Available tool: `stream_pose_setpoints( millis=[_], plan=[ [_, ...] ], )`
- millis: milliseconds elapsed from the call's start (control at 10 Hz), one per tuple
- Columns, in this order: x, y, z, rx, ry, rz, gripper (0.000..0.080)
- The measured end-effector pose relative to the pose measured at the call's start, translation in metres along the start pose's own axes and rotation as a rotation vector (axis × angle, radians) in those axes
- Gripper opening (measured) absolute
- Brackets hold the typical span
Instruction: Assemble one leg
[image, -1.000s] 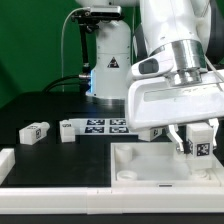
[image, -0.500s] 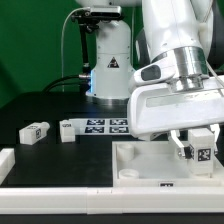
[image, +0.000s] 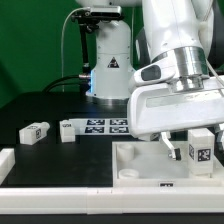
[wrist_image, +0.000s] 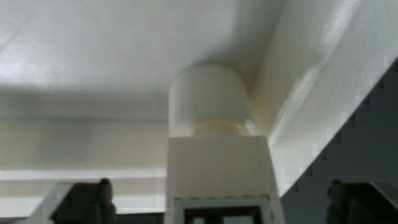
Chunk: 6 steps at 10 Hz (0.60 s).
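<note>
The gripper holds a stubby white plastic tagged leg between nearly closed jaws, over the large white rimmed panel. The step appears to be seating; next, the leg needs aligning over its hole and lowering.

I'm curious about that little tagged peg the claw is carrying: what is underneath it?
The leg hangs in the gripper over the white rimmed panel. Its lower end and any hole below are hidden.
</note>
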<state>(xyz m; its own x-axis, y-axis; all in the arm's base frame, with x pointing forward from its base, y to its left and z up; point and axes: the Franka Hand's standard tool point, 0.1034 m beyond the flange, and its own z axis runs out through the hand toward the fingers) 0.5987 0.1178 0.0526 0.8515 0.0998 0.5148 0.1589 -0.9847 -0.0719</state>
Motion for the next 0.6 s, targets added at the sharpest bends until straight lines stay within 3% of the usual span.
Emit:
stream_pose_setpoints(
  millis=[400,600],
  plan=[
    [0.000,0.000,0.000,0.000,0.000,0.000,0.0648],
    [0.009,-0.003,-0.015,-0.003,0.018,0.007,0.0649]
  ],
)
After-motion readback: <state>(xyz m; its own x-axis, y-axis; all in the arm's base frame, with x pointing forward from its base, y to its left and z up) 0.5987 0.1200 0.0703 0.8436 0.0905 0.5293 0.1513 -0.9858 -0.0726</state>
